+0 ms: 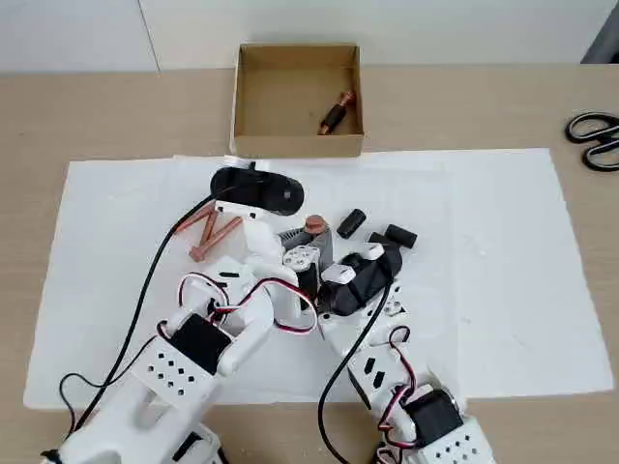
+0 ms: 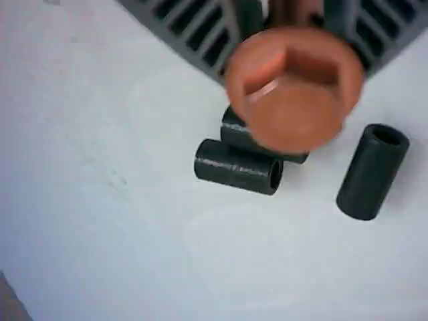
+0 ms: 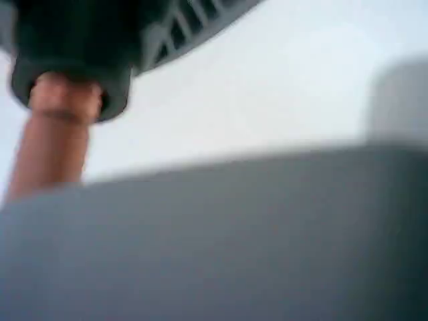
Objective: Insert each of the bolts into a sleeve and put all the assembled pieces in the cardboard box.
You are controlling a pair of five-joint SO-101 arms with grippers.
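Left tool (image 2: pixel 294 27) clamps a copper bolt (image 2: pixel 294 90) head-out so right tool (image 3: pixel 80 33) — gripping a black sleeve (image 3: pixel 67 80) — can slide it over the shank at frame centre; one assembled piece (image 1: pixel 337 113) lies in cardboard box (image 1: pixel 295 145), upper centre.

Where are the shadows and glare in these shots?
High view: soft even light, shade inside the cardboard box, no glare on the white paper. Left wrist view: thin highlights along the loose sleeves, faint shadows beneath. Right wrist view: the bolt is lit, the held sleeve around it dark.
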